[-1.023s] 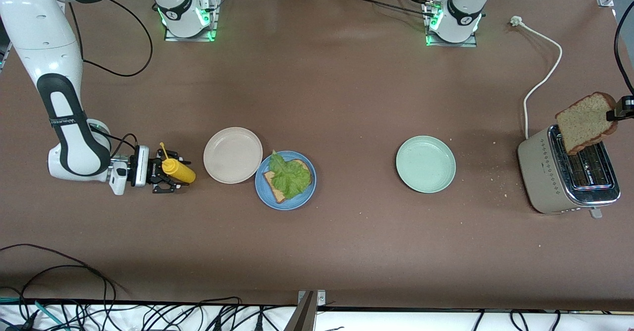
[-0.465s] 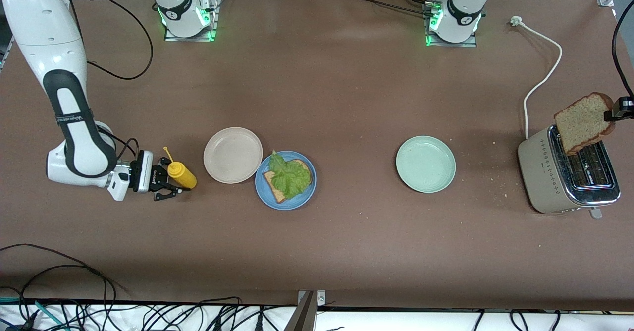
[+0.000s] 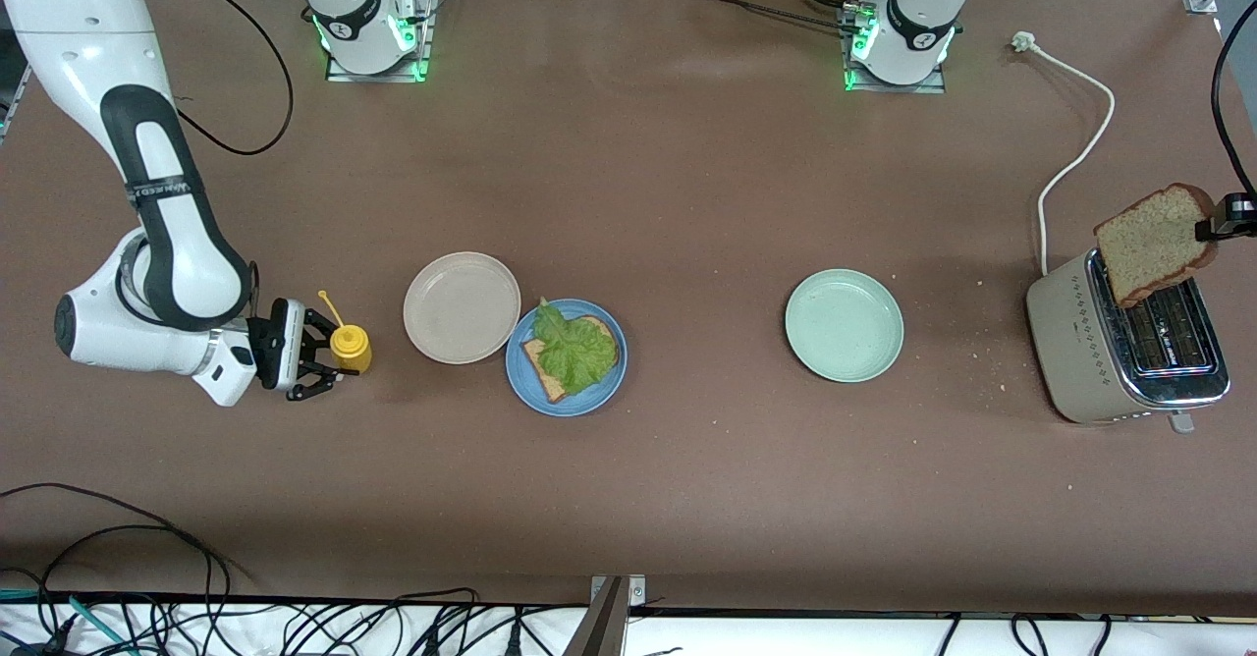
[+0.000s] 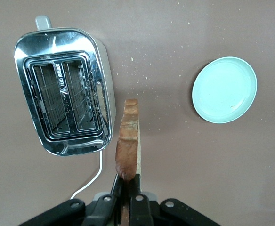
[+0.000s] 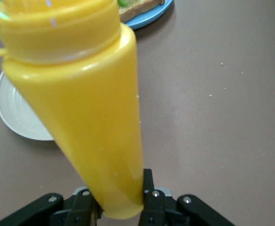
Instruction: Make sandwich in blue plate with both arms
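Brown table (image 3: 687, 194); left wrist view alone shows toaster (image 4: 64, 89) slots empty.

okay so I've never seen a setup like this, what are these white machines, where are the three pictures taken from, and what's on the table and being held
Two white jointed robot arms work at a brown table. One picture looks down from across it; the other two come from cameras on each wrist. The left gripper, over the silver two-slot toaster, is shut on a brown bread slice. The right gripper grips a yellow squeeze bottle beside the beige plate. The round blue plate holds bread topped with a green lettuce leaf. A mint-green plate lies nearer the toaster.
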